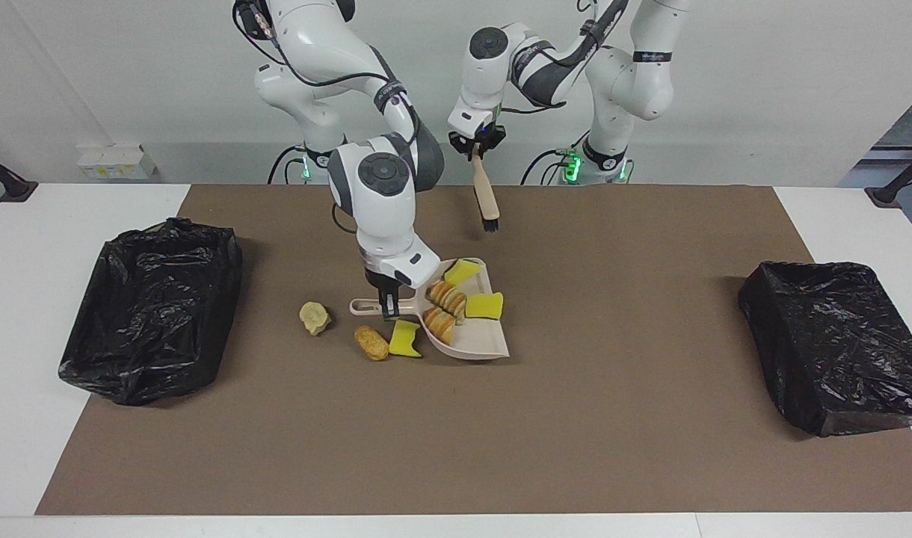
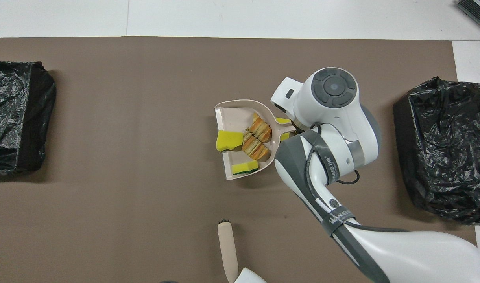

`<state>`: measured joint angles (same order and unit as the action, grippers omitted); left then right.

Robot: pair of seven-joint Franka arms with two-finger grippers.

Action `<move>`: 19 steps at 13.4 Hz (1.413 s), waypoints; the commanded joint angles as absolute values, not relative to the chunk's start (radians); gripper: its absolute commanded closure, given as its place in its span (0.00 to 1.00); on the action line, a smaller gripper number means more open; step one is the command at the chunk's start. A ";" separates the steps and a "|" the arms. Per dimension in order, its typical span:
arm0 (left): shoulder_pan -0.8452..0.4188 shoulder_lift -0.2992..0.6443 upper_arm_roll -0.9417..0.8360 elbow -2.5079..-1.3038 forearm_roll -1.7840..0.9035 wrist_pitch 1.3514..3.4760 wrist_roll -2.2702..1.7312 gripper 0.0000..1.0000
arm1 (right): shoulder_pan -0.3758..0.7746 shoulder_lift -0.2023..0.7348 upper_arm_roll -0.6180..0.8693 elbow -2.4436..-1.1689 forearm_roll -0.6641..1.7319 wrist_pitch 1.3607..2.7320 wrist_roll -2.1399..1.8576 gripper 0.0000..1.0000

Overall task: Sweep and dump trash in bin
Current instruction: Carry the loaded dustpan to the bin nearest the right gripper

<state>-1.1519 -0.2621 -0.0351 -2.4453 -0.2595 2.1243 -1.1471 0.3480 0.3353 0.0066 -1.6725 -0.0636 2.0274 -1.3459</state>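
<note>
— Trash first: where is it sitting?

— Four pieces are lying in the beige dustpan (image 1: 477, 340): two yellow sponge chunks (image 1: 484, 305) and two striped bread pieces (image 1: 446, 294). A third yellow chunk (image 1: 404, 338) is resting on the brown mat (image 1: 575, 448), beneath the lifted pan's handle, with a golden-brown piece (image 1: 371, 342) touching it. A pale tan scrap (image 1: 315, 317) is lying apart, toward the right arm's end of the table.

— And the grippers?

— The right gripper (image 1: 386, 302) is clamping the dustpan's handle (fingers closed on it from above). The left gripper (image 1: 475, 149) is gripping the beige brush (image 1: 486, 194), which is hanging bristles-down in the air over the mat's robot-side strip.

— Bins?

— Two black-bagged bins are sitting at the table's ends, one (image 1: 153, 306) at the right arm's end, one (image 1: 837, 340) at the left arm's.
</note>
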 commanded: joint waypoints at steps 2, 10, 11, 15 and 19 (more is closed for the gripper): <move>-1.212 -0.262 -0.018 -2.526 -0.261 2.250 -1.181 1.00 | 0.237 0.284 0.018 -1.677 0.020 1.990 -1.482 1.00; -1.189 -0.143 -0.017 -2.525 -0.261 2.339 -1.108 0.84 | -0.052 0.284 0.018 -1.583 0.021 1.833 -1.678 1.00; -1.172 -0.135 -0.015 -2.519 -0.261 2.335 -1.095 0.70 | -0.092 0.284 0.018 -1.575 0.021 1.829 -1.727 1.00; -1.065 -0.147 -0.012 -2.464 -0.261 2.184 -1.002 0.33 | -0.251 0.284 0.012 -1.534 -0.003 1.793 -1.906 1.00; -0.997 -0.150 -0.008 -2.352 -0.252 2.088 -0.985 0.00 | -0.417 0.284 0.011 -1.517 -0.104 1.808 -2.009 1.00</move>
